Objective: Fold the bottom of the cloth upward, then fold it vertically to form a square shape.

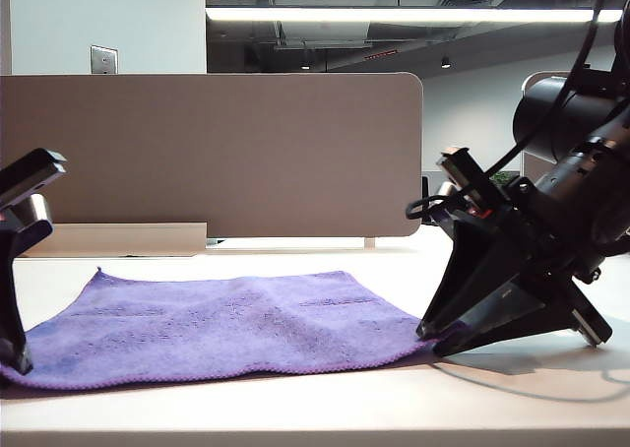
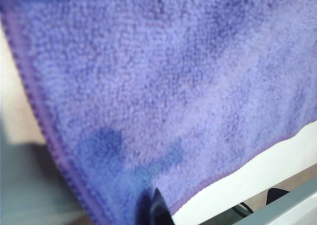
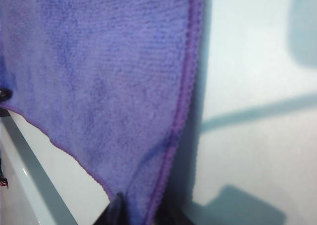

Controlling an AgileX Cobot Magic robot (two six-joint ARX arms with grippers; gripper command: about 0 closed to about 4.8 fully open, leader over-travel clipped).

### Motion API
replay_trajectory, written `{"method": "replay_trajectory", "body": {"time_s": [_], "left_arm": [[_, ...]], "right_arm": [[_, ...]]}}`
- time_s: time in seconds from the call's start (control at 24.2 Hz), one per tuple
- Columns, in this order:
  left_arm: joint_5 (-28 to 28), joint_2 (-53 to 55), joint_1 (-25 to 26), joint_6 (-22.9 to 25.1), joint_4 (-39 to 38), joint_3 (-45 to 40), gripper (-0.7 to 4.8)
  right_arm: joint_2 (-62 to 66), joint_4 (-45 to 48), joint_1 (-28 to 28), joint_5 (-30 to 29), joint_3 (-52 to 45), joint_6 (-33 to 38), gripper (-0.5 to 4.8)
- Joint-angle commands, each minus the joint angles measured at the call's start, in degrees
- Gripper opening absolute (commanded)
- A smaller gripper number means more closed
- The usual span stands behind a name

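Observation:
The purple cloth (image 1: 217, 324) lies spread flat on the white table (image 1: 325, 413). My left gripper (image 1: 14, 358) is down at its near left corner. In the left wrist view the cloth (image 2: 163, 86) fills the frame and narrows into my left gripper (image 2: 144, 211). One dark fingertip (image 2: 157, 207) presses against the cloth; the other is hidden under the fabric. My right gripper (image 1: 433, 337) is down at the near right corner. In the right wrist view that corner of the cloth (image 3: 99, 76) runs between the two dark fingers of my right gripper (image 3: 143, 212), which are shut on it.
A beige partition panel (image 1: 217, 152) stands behind the table. The right arm's bulky body and cables (image 1: 561, 221) lean over the table's right side. The table's near edge (image 2: 282, 202) shows beside the cloth in the left wrist view.

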Motion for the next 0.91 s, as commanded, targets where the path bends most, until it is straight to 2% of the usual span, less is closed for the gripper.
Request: {"method": "replay_trajectory", "body": {"time_s": [0.04, 0.33, 0.5, 0.78, 0.91], "left_arm": [[-3.08, 0.48, -0.04, 0.15, -0.85, -0.66, 0.66], [-3.08, 0.46, -0.04, 0.15, -0.85, -0.66, 0.66], [-3.06, 0.46, -0.02, -0.07, 0.24, -0.66, 0.55], [-3.06, 0.46, -0.02, -0.28, 0.83, -0.63, 0.55], [-3.06, 0.46, -0.02, -0.28, 1.05, -0.63, 0.55]], "right_arm": [[-0.26, 1.46, -0.09, 1.75, 0.09, -0.37, 1.23], [-0.24, -0.42, -0.13, 3.63, 2.64, -0.48, 1.22], [-0.24, -4.42, -0.13, 4.98, 5.77, -1.88, 0.9], [-0.2, -10.47, -0.11, 7.85, 5.75, -6.99, 0.96], [-0.2, -11.19, -0.11, 7.72, 5.75, -7.67, 1.27]]}}
